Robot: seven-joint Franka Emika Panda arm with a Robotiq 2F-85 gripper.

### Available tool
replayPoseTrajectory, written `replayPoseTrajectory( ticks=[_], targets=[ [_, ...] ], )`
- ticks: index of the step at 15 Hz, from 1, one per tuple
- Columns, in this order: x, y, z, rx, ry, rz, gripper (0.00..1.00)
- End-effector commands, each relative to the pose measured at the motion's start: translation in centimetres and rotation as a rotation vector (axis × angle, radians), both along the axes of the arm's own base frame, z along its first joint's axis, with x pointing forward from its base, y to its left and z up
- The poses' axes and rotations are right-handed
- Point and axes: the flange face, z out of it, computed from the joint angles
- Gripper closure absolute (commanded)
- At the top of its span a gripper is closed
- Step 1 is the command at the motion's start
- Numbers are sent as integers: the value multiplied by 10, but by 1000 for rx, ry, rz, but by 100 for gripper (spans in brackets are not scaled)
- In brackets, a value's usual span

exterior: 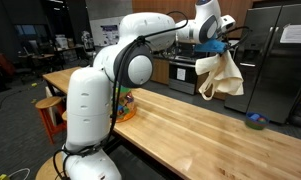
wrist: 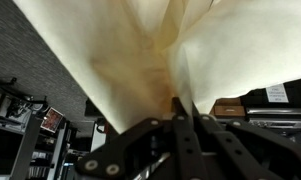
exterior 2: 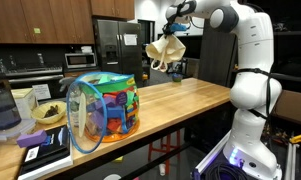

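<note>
In an exterior view I see my pincer (exterior: 214, 48) in the upper right of the frame. It is clamped on the top of a cream cloth (exterior: 221, 78), which hangs in loose folds clear above the wooden counter (exterior: 190, 125). A small blue-green object (exterior: 255, 120) sits on the counter at the right, and a colourful basket (exterior: 125, 106) shows at centre left behind the arm.

In an exterior view the pincer (exterior 2: 170, 36) is at top centre with the cloth (exterior 2: 165, 55) dangling beneath it. Both are well apart from the basket (exterior 2: 102, 105), which stands at lower left on the counter (exterior 2: 195, 98).

In the wrist view the cloth (wrist: 130, 50) fills the upper frame. The pincer (wrist: 180, 108) at lower centre has its jaws shut tight on the fabric.
</note>
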Motion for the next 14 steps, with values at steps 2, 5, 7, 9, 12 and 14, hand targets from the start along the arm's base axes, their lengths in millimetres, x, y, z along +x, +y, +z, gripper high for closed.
replayPoseTrajectory(
  ticks=[2,5,7,9,12,14],
  targets=[
    [-5,2,-28,-16,40,-36,99],
    [-7,29,-71,-10,105,-24,99],
    [-11,52,-99,-1,137,1,99],
    [-18,70,-125,25,163,29,99],
    [-42,96,-174,101,229,93,99],
    [-64,106,-210,189,276,118,99]
  ],
)
